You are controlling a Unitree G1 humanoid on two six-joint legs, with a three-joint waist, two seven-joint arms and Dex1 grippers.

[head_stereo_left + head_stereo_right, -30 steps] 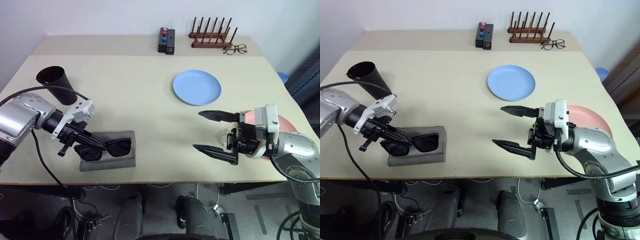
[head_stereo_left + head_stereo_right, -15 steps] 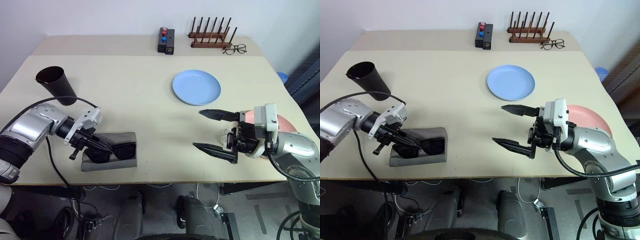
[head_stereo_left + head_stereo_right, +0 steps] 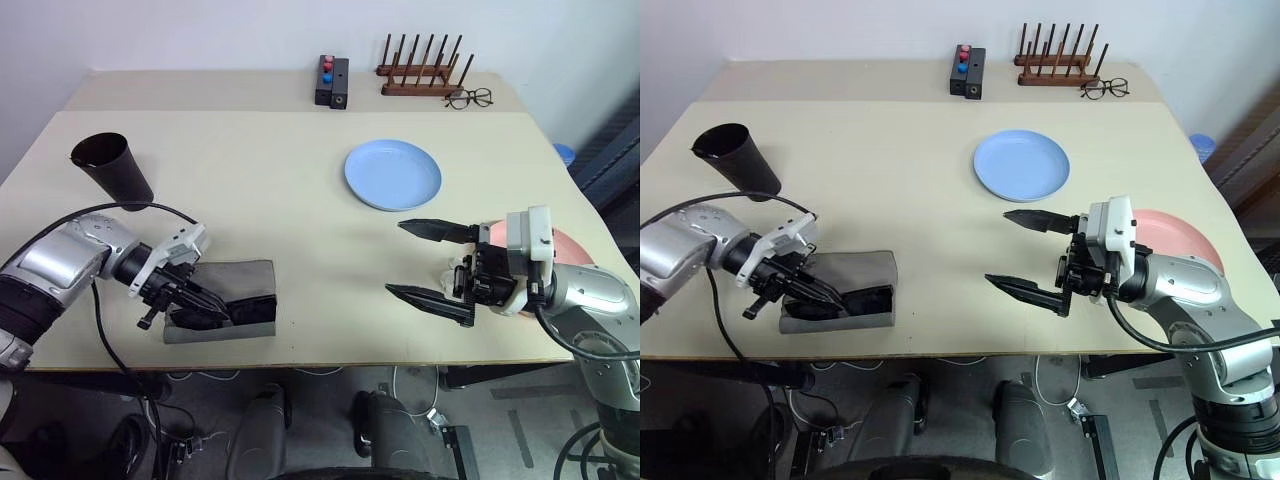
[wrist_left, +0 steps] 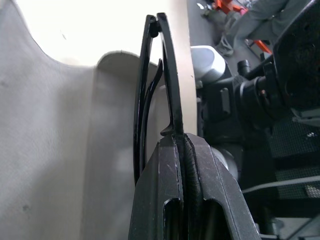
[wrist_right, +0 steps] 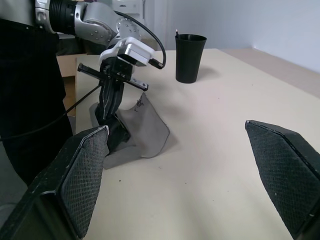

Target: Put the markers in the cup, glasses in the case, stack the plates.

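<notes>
A pale beige desk (image 3: 250,190) carries everything, with dark floor and cables under its near edge and a plain white wall behind its far edge.

Taking the grey case (image 3: 232,310) as the landmark: it lies at the near left of the desk, close to the front edge, its flap raised. The left gripper (image 3: 205,303) reaches down into it, fingers pressed together, pinching the one pair of black sunglasses (image 3: 862,300), which sit low inside the case with their folded frame gripped at the middle. In the left wrist view the thin black frame (image 4: 159,80) rises straight out from between the shut fingers against the grey lining.

Well to the right of the case, the right gripper (image 3: 428,264) hovers above the desk with its two fingers spread wide and nothing between them. Just beyond it, at the right edge, one pink plate (image 3: 1175,235) shows partly behind the arm.

Farther back and right of the case lies one light blue plate (image 3: 393,174), flat and bare. Behind the case to the left stands one dark cup (image 3: 112,170); in the right wrist view a slim tip pokes above its rim (image 5: 190,36), though I cannot tell what it is.

Far behind the case, near the wall, sit one small black box with red and blue buttons (image 3: 333,81), one wooden peg rack (image 3: 422,69), and one pair of thin-framed spectacles (image 3: 470,98) just beside the rack.
</notes>
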